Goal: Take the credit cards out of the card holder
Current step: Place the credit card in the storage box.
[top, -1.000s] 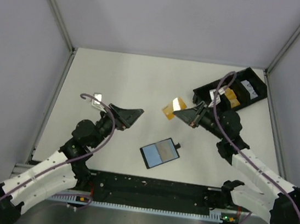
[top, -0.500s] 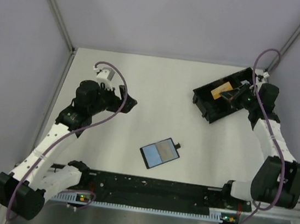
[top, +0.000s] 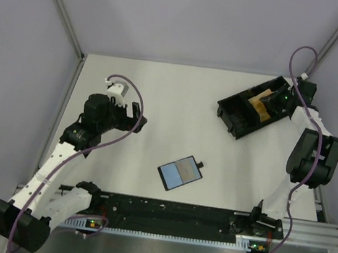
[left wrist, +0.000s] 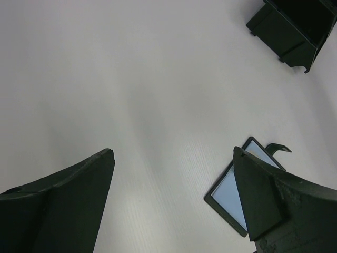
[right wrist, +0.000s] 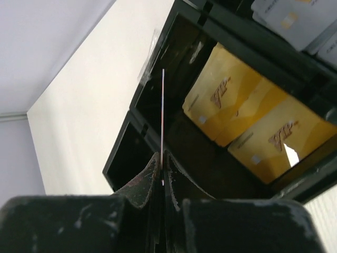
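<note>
within the right claw (right wrist: 162, 158), a credit card (right wrist: 162, 108) sits edge-on

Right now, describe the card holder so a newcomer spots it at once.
On the white table, look near the middle of the near edge. The card holder lies flat and alone there. Unlike the long black tray at the far right, it is small, blue-grey faced, with a little tab.

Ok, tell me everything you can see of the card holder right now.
The card holder is a small flat black rectangle with a glossy blue-grey face up and a little black tab on its right edge. It lies flat and skewed on the white table, and nothing else touches it.
</note>
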`<state>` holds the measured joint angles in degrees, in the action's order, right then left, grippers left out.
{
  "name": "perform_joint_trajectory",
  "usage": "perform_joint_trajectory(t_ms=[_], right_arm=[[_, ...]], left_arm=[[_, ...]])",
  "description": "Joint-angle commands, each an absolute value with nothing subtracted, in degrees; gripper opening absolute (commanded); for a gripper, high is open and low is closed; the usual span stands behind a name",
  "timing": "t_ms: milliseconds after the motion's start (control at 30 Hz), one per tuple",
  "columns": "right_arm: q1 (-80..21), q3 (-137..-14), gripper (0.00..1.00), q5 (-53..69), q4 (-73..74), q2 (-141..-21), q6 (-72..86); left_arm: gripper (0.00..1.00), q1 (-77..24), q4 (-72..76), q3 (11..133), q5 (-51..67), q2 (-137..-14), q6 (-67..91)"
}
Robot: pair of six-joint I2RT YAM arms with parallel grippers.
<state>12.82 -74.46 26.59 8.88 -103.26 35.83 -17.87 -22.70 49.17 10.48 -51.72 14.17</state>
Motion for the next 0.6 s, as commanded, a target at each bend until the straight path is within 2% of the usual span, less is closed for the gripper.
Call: perform_joint_trajectory(t_ms=[0,500,567], right_arm=[[13.6,-81.5,0.0,26.4,9.1,-109.1,34.9],[13.3,-85.5,0.0,36.1,5.4,-118.0,40.1],[13.4,-85.5,0.12,34.4,7.3,-117.1,39.2]], left_arm=[[0.97,-17.3,-22.4,49.4,8.5,-52.1,12.3],[0.95,-16.3,-22.4,49.1,7.6,-52.6,12.6],[0.95,-16.3,-22.4,49.1,7.7,-52.5,12.5]])
